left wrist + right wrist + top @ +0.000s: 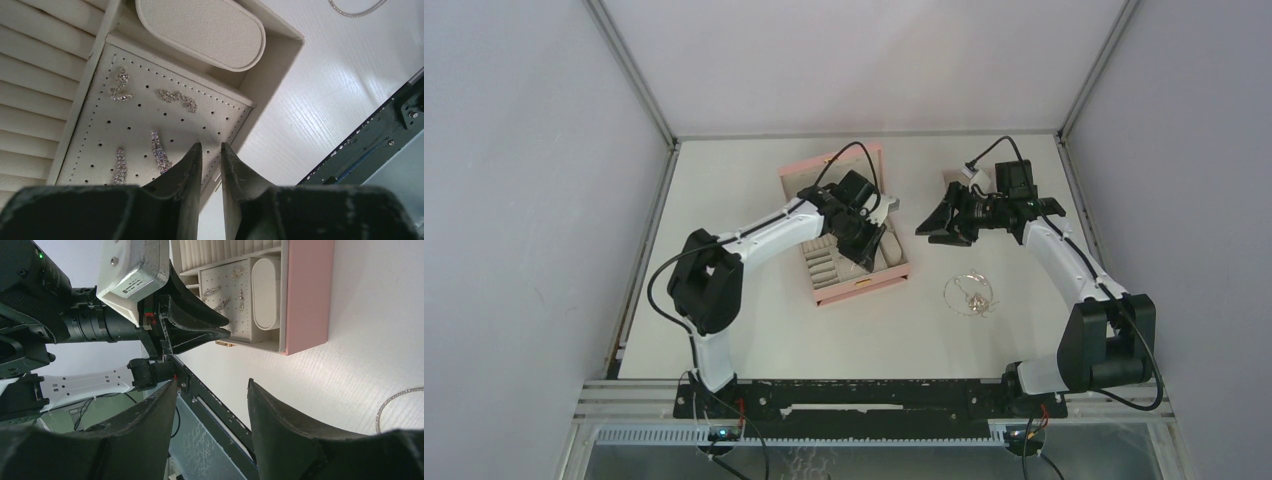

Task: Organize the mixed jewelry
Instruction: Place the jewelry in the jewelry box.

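Observation:
Several sparkly silver earrings (pixel 160 152) lie on the perforated beige panel (pixel 140 125) inside the pink box (pixel 861 289). My left gripper (pixel 211 146) hovers over that panel's corner, its jaws a narrow gap apart with nothing between them. The thin chain necklace (pixel 969 293) lies looped on the table right of the box, with small silver bits inside the loop. My right gripper (pixel 929 228) hangs open and empty above the table between box and necklace. In the right wrist view the right gripper (pixel 212 382) faces the left gripper (pixel 200 325), the earrings (pixel 220 302) and part of the necklace (pixel 395 402).
A beige oval cushion (pixel 200 30) fills the compartment beside the panel, and ribbed ring rolls (pixel 35 75) lie on the other side. The box lid (pixel 824 165) stands open at the back. The black frame rail (pixel 864 395) runs along the table's near edge.

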You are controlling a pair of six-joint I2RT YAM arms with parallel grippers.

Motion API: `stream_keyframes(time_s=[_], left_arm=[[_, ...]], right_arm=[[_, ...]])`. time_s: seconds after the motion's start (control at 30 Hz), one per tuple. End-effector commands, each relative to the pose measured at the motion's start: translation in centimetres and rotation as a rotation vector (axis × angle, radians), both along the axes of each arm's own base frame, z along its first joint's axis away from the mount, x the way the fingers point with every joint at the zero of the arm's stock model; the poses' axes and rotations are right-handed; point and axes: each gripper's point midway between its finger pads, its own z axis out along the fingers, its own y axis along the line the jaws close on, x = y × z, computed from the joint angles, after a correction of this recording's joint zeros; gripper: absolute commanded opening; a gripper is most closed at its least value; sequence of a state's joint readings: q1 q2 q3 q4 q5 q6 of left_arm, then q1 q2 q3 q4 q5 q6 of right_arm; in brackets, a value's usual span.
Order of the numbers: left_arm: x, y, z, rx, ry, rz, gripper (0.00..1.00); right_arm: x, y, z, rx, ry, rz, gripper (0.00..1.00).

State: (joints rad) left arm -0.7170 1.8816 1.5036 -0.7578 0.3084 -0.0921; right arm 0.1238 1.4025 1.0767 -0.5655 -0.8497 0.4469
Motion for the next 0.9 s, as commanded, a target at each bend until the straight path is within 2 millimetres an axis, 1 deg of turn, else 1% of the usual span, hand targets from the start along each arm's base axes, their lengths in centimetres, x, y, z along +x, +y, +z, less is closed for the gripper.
stream_keyframes(time_s=[0.0,0.13,0.3,0.5,0.67,0.87], left_arm=[[1.1,1.0,0.3,0.034,-0.053,0.058,0.25],[1.5,1.8,-0.1,0.059,-0.056,0.083,0.25],[2.2,2.7,0.1,0.078,-0.078,0.119,0.25],[2.6,3.3,0.5,0.094,-0.113,0.138,0.24],[2.8,3.9,0.0,0.120,-0.108,0.150,0.24],[3.3,4.1,0.4,0.132,-0.138,0.164,0.24]], right_arm=[[1.0,0.4,2.2,0.007,-0.103,0.023,0.62],[1.0,0.4,2.2,0.007,-0.105,0.025,0.62],[0.9,0.4,2.1,0.006,-0.103,0.028,0.62],[1.0,0.5,2.1,0.007,-0.102,0.027,0.62],[0.9,0.5,2.2,0.009,-0.104,0.030,0.62],[0.8,0.5,2.2,0.007,-0.104,0.030,0.62]])
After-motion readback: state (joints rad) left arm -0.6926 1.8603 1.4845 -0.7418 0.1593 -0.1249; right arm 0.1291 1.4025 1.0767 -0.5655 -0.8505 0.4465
